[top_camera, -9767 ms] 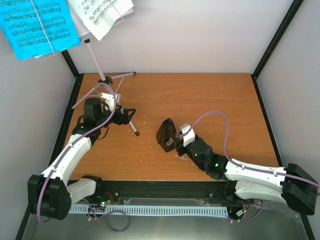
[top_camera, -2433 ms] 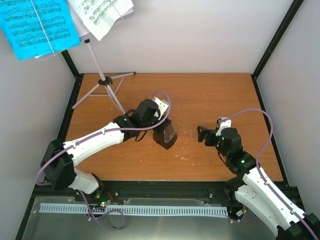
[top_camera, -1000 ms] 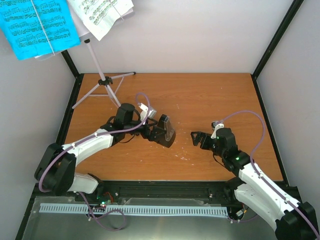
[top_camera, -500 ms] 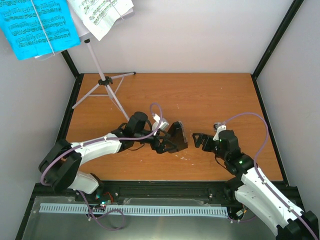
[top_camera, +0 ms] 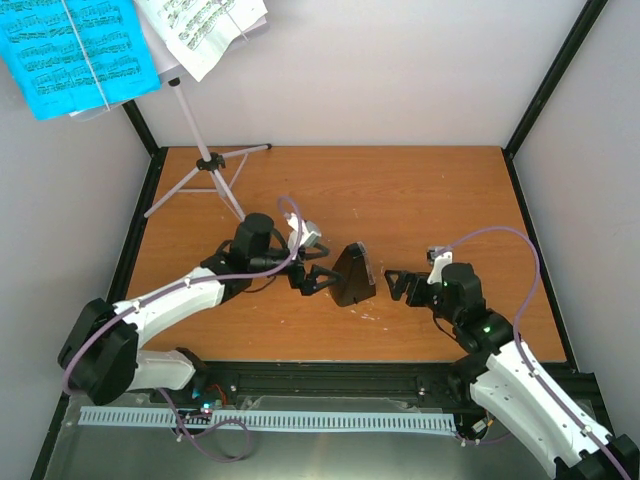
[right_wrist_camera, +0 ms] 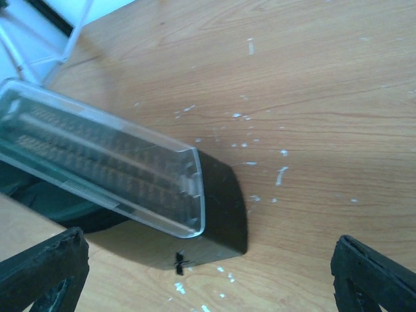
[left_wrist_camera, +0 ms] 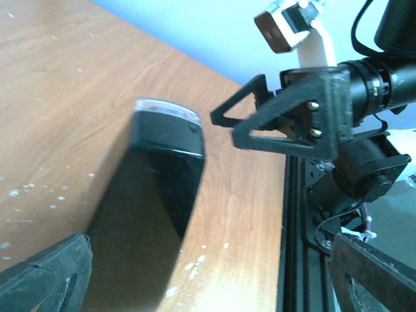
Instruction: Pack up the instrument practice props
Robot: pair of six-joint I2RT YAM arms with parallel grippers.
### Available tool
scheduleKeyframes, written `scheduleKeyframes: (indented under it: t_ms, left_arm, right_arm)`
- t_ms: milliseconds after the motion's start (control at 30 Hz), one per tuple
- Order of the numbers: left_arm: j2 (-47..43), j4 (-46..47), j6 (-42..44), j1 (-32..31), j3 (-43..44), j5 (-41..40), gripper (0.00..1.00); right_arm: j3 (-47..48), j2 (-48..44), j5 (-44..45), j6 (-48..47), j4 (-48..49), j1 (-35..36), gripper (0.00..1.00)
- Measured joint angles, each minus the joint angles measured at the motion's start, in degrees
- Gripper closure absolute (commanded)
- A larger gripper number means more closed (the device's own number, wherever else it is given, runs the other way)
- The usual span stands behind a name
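At the bottom right corner of the overhead view, my right arm runs out of frame, its base still in view. Mid-table, my left gripper has its jaws spread wide, just left of the black metronome. My right gripper, jaws spread as well, faces it from the right, just short of it. So the metronome sits between the two at the centre of the frame, on the wooden table.

From my left wrist it's a dark blur running down between my fingers; whether either one touches it, I cannot tell. From my right wrist its clear cover is sharp, but the upper-left end is cut off by the frame. Upright or tipped? Hard to say.

Further back, upper left, the silver music stand spreads its legs on the table corner. Its tray is mostly hidden behind the blue sheet and the white sheet, both cropped by the top edge.
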Motion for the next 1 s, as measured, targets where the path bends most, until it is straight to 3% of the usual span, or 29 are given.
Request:
scheduleKeyframes:
  t_ms: [133, 433, 700, 1000]
  left_arm:
    - [1.2, -0.7, 3.8, 3.7, 1.9, 4.7, 0.01]
    - [10.0, -0.3, 8.9, 3.5, 8.9, 10.7, 0.01]
    - [14.3, -0.2, 12.8, -0.6, 10.2, 6.0, 0.01]
    - [17.0, 3.1, 14.0, -1.9, 9.4, 0.2, 0.11]
  right_arm:
    - [0.1, -1.2, -4.9, -2.1, 0.5, 0.0, 0.00]
    - [0.7, -4.1, -9.3, -3.7, 1.0, 0.0, 0.00]
    - [1.0, -8.3, -5.1, -3.8, -1.4, 0.0, 0.00]
    - [1.1, -11.8, -2.3, -4.0, -3.2, 0.0, 0.00]
